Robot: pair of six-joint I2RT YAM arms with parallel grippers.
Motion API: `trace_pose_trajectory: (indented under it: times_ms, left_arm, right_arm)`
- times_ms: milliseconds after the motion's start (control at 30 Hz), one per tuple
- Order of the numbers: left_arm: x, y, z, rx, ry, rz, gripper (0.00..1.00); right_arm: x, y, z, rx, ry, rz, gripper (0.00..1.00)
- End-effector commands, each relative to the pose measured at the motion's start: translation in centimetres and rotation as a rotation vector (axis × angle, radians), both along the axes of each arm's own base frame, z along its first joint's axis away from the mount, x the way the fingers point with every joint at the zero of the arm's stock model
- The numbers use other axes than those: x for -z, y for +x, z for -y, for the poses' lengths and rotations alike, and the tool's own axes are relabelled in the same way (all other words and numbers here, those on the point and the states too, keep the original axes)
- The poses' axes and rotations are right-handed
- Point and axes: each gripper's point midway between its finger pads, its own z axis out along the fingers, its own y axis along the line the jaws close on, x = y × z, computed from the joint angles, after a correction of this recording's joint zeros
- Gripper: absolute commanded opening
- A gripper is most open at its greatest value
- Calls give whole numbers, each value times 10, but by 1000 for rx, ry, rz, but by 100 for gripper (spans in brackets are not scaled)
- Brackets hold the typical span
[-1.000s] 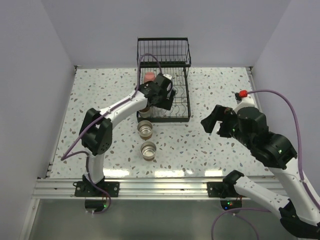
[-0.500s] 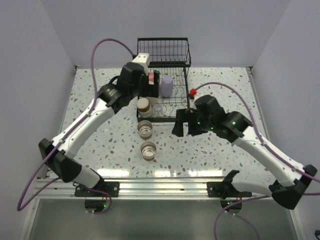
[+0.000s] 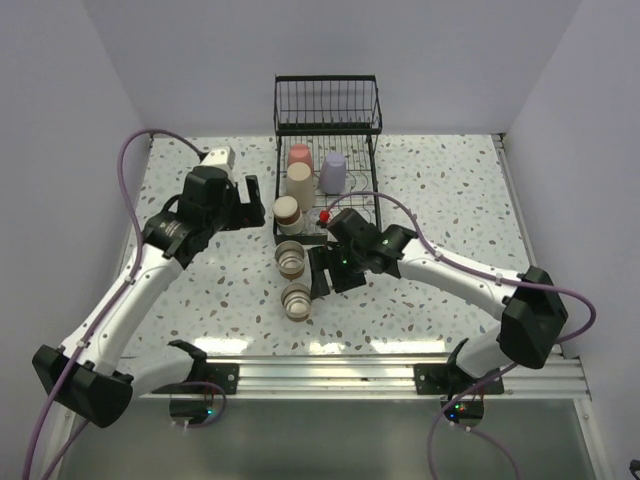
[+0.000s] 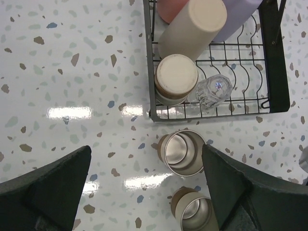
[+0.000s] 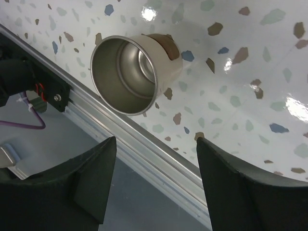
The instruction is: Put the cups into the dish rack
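5 cups sit in the dish rack (image 3: 328, 105): a coral-pink cup (image 4: 172, 9), a beige cup (image 4: 192, 26) and a lavender cup (image 4: 236, 24) toward its basket end, with an upturned brown cup (image 4: 175, 79) and a clear cup (image 4: 214, 91) at its front edge. 2 more brown cups, shiny metal inside, stand on the tabletop (image 3: 440, 190) in front of the rack: a closer cup (image 4: 182, 153) and a farther cup (image 5: 134, 72). The right claw (image 5: 155, 154) hangs beside the closer one, spread and empty. The left claw (image 4: 146, 163), left of the rack, gapes wide, holding nothing.
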Motion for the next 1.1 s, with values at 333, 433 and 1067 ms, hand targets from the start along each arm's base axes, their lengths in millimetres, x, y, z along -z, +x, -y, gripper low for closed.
trace_pose_trajectory:
  times_ms: [333,433,1067]
  left_arm:
    - [2,-27,-11,-29,-41,-1,100]
    - [2,-26,-10,-24,-42,-2,100]
    - [6,-24,-4,-12,-65,-4,100]
  right_arm:
    - [26,3,-39,-11,7,-19,57]
    - [32,5,-35,4,-31,-6,54]
    - [52,12,-41,14,-60,2,26]
